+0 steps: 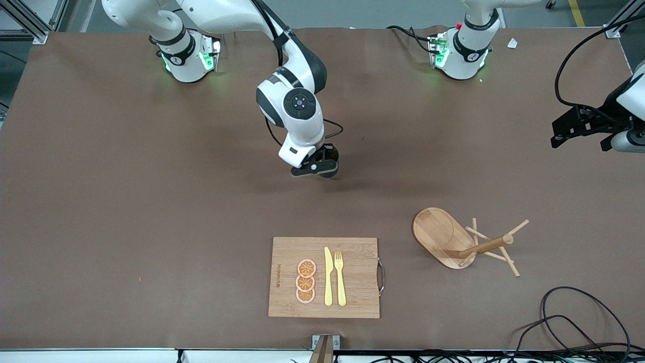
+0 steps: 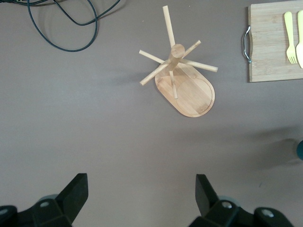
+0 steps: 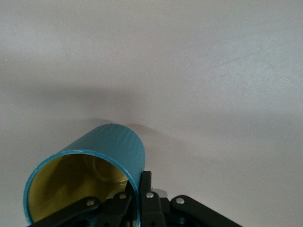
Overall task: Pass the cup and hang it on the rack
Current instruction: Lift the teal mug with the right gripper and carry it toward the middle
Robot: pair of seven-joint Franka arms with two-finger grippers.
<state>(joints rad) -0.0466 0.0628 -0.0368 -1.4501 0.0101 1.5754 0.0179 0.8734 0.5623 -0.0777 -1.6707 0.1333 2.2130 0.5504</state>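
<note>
At the front view's center I have the right gripper (image 1: 322, 169) clamped on the cup (image 3: 94, 165), pinching its rim, up over bare table. The left gripper (image 2: 142, 194) waits spread wide and empty at right edge. The rack (image 1: 453, 242) stands lower right, beside the cutting board (image 1: 282, 277).

Front cam sits high across the table (image 1: 101, 201), facing the arm bases along its top edge & taking in the whole surface. Left wrist cam looks steeply down from well up; it shares the mug rack (image 2: 182, 78) and cutting board (image 2: 270, 42) with front view, rack at 8 o'clock of the board in the wrist view. Right wrist cam is very close, the teal cup (image 3: 90, 179) filling its 7 o'clock corner.
</note>
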